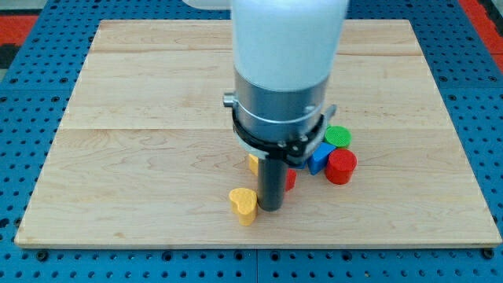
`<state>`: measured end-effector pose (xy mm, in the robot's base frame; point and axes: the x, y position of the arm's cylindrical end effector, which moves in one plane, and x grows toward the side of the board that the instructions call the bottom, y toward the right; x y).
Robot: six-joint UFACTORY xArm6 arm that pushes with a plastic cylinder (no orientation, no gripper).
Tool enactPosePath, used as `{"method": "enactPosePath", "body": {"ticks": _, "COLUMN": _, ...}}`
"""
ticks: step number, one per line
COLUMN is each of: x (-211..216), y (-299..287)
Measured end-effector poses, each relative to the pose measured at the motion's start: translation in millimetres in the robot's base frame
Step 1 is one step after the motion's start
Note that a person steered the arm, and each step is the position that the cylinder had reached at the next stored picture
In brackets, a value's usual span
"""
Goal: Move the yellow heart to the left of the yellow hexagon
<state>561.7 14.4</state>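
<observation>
The yellow heart [244, 205] lies on the wooden board [141, 149] near the view's bottom, just left of centre. My tip [270, 207] stands right beside the heart's right side, touching or almost touching it. A yellow block [253, 163], likely the hexagon, peeks out just left of the rod, above the heart; most of it is hidden by the arm. The arm's wide white and grey body covers the middle of the board.
A cluster of blocks lies right of the rod: a green cylinder [339, 136], a red cylinder [341, 166], a blue block [318, 157] and a small red piece [290, 179] against the rod. The blue pegboard [23, 79] surrounds the board.
</observation>
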Motion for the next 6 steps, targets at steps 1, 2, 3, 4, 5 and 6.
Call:
{"method": "enactPosePath", "body": {"ticks": 1, "x": -2.8, "y": -0.6}}
{"method": "enactPosePath", "body": {"ticks": 2, "x": 13.3, "y": 6.3}}
{"method": "enactPosePath", "body": {"ticks": 3, "x": 46.0, "y": 35.2}}
{"method": "enactPosePath", "body": {"ticks": 4, "x": 46.0, "y": -11.5}}
{"method": "enactPosePath", "body": {"ticks": 5, "x": 3.4, "y": -44.5}}
{"method": "enactPosePath", "body": {"ticks": 6, "x": -38.0, "y": -46.8}}
